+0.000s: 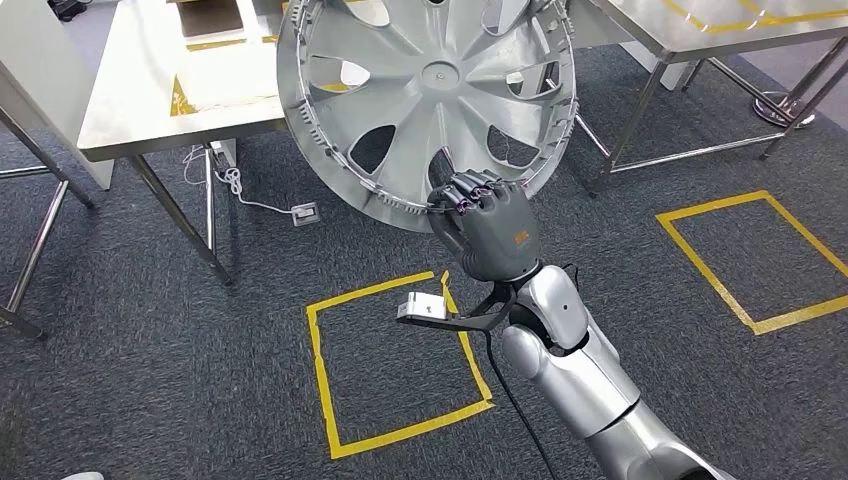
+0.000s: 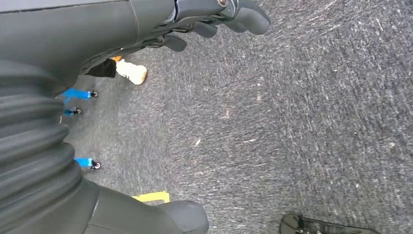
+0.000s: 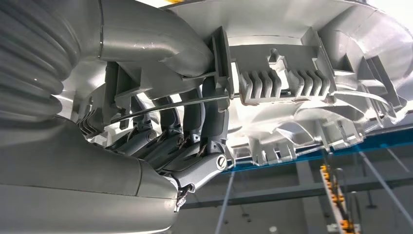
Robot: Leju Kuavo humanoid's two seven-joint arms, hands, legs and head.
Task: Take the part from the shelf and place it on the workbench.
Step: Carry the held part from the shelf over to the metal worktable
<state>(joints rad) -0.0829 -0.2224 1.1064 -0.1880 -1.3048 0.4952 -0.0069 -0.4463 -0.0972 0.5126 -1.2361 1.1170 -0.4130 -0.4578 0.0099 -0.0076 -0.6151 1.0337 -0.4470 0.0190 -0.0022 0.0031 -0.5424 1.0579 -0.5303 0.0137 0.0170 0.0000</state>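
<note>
In the head view we see the right hand [image 1: 487, 222] just right of centre, its dark fingers [image 1: 470, 190] curled over the lower rim of the silver wheel cover [image 1: 430, 90]. The cover fills the upper middle of the frame, directly above the hand, held up with its inner ribbed side facing us. It stands in front of two steel workbenches: one at the upper left [image 1: 150, 110], one at the upper right [image 1: 720, 25]. We cannot tell whether it touches either of them.

In the right wrist view, the right hand [image 3: 160, 141] comes in from the left edge, and its fingers [image 3: 192, 117] wrap the cover's edge [image 3: 292, 83] and the wire ring [image 3: 160, 107] running along it, so the hand grips the part firmly.

Below the hand in the head view, yellow tape squares [image 1: 390, 360] mark the grey carpet [image 1: 150, 380].

In the left wrist view, the left hand [image 2: 214, 19] sits along the upper edge over carpet, with nothing in it; its fingers seem loosely bent, though the angle is poor.
</note>
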